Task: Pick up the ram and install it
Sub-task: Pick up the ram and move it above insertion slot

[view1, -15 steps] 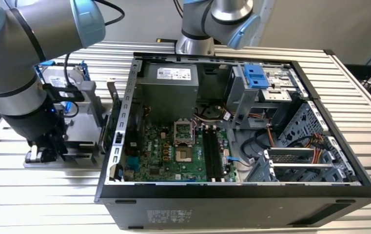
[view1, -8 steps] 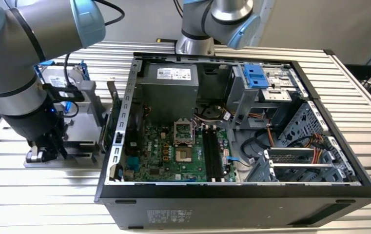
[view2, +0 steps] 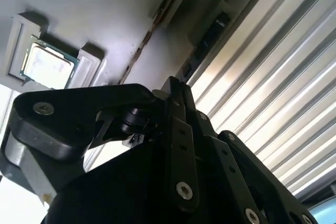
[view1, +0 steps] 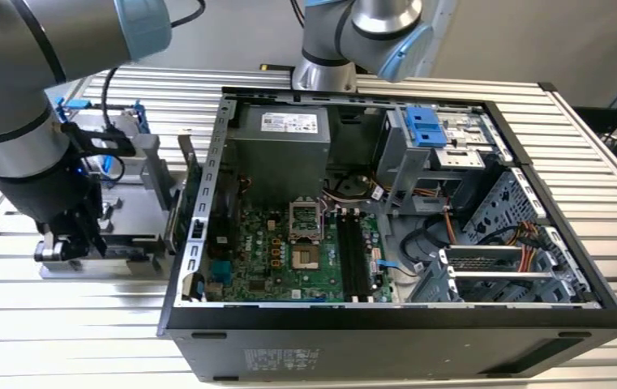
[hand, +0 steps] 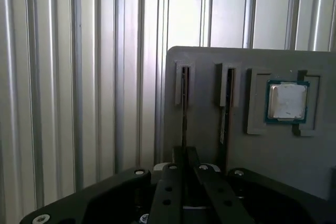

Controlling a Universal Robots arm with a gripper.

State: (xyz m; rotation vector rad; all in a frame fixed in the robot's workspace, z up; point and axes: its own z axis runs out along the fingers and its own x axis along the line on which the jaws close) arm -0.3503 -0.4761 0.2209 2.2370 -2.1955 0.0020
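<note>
- Hanging low over a grey holder tray (hand: 252, 156), the gripper (view1: 65, 247) points straight down at it. It is well away from the open computer case (view1: 395, 332), where the part belongs.
- Directly under the gripper, the ram (hand: 184, 108) stands on its long edge in a narrow slot of the tray. From above it shows as a thin dark line running toward the gripper's tip. That upright seating leaves both flat faces free for a pinch from the sides, which I judge is why the tool comes at it vertically.
- I cannot tell whether the gripper is just together or already clamped on the stick, because the black linkage covers the spot where contact would be.
- Just beside the gripper's line, a second stick (hand: 227, 103) sits on edge in a parallel slot. Farther to that same side, the CPU (hand: 286, 100) lies flat in a square recess. Each part has its own pocket, so one can be taken without disturbing the others.
- Far from the gripper, inside the case, the long black memory slots (view1: 353, 259) on the green motherboard (view1: 276, 259) look unfilled, so installation is not yet done.
- The ram appears seated in the tray, so by my reading the work stands at the pick-up stage.
</note>
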